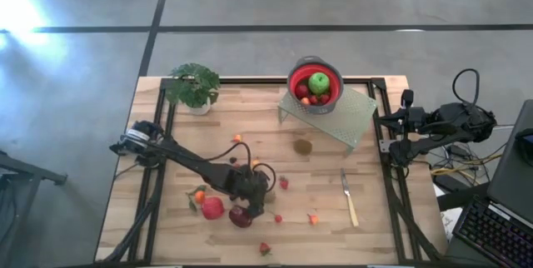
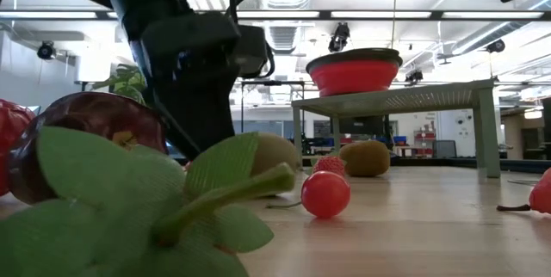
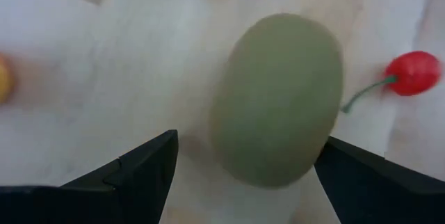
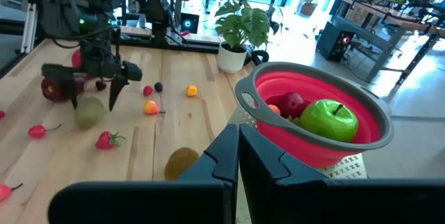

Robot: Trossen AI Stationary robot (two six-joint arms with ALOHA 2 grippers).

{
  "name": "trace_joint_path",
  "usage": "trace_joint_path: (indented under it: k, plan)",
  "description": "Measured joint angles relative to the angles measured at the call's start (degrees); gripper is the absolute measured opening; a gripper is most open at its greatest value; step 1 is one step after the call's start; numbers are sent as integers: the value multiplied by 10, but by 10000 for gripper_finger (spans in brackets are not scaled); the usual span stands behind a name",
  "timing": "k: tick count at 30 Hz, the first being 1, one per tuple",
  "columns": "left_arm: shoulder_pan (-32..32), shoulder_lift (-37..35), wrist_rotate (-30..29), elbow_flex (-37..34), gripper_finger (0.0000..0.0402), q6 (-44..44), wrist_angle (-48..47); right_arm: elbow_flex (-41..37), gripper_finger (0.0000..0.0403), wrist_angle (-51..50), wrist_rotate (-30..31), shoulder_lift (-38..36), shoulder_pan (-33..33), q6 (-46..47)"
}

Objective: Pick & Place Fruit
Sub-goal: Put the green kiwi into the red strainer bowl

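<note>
Left claw (image 3: 243,175) hung wide open over the oval brownish-green kiwi (image 3: 278,109), which lay on the wooden table (image 3: 104,64) between its fingers, off-centre toward one finger, so closing could roll it away.

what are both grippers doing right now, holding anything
Left gripper: jaws open, one on each side of a kiwi on the table, not yet gripping it.
Right gripper: jaws shut, holding nothing, off at the table's right edge.

Overhead, table-level, two wrist views
</note>
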Motion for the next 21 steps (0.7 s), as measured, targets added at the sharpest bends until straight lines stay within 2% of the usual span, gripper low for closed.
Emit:
trace_joint_path:
  k: [6, 12, 21]
  plan:
    - [1, 0, -11, -7, 315, 69, 11, 0, 8, 0, 0, 0, 0, 0]
    - [1, 0, -11, -7, 285, 219, 13, 0, 8, 0, 0, 0, 0, 0]
    - [2, -1, -9, -2, 282, 405, 12, 0, 8, 0, 0, 0, 0, 0]
